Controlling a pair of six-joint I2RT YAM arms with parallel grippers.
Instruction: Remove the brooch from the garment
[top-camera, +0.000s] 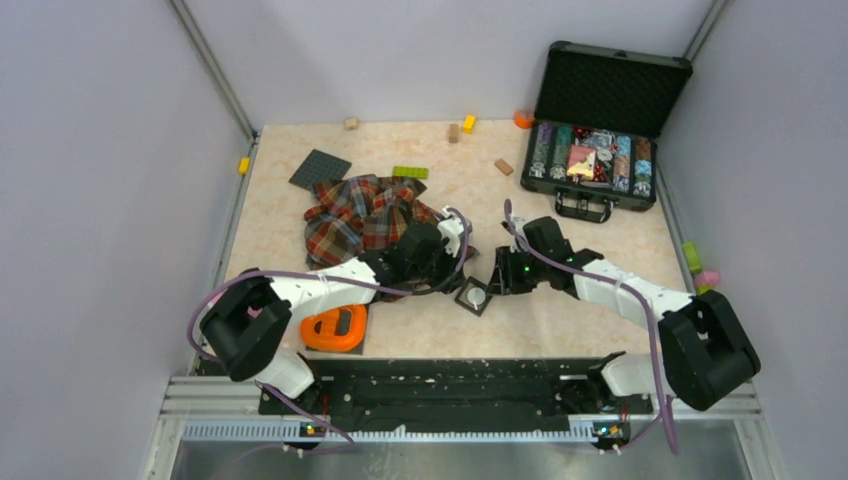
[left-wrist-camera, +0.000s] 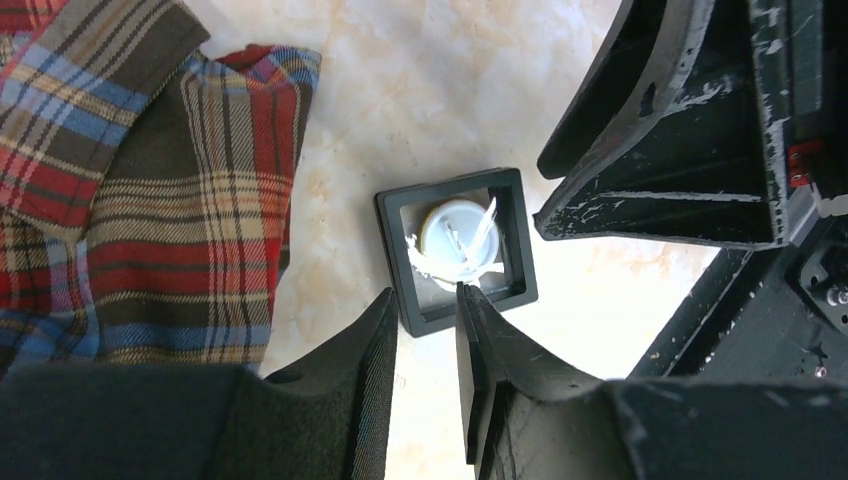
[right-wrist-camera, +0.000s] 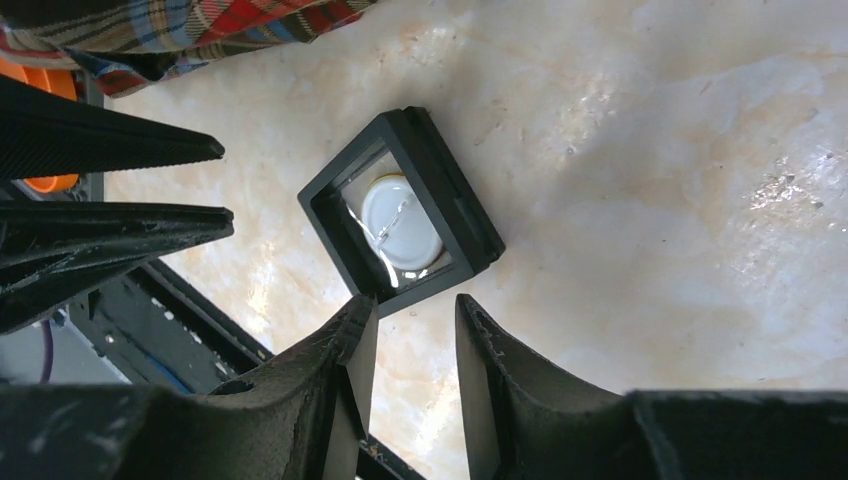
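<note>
The brooch (top-camera: 475, 296), a small round whitish disc, lies inside a small black square tray (top-camera: 463, 302) on the table between my two grippers. In the left wrist view the brooch (left-wrist-camera: 458, 235) sits in the tray (left-wrist-camera: 450, 312) just beyond my left gripper (left-wrist-camera: 427, 298), which is open a little with only table showing in the gap. My right gripper (right-wrist-camera: 413, 303) is likewise open and holds nothing, with the brooch (right-wrist-camera: 400, 220) in its tray (right-wrist-camera: 470, 215) just ahead. The plaid garment (top-camera: 360, 215) lies crumpled behind the left arm, apart from the tray.
An open black case of poker chips (top-camera: 598, 160) stands at the back right. An orange tool (top-camera: 335, 328) lies near the left arm's base. A dark baseplate (top-camera: 320, 170), a green brick (top-camera: 410, 172) and small blocks (top-camera: 503, 166) lie at the back.
</note>
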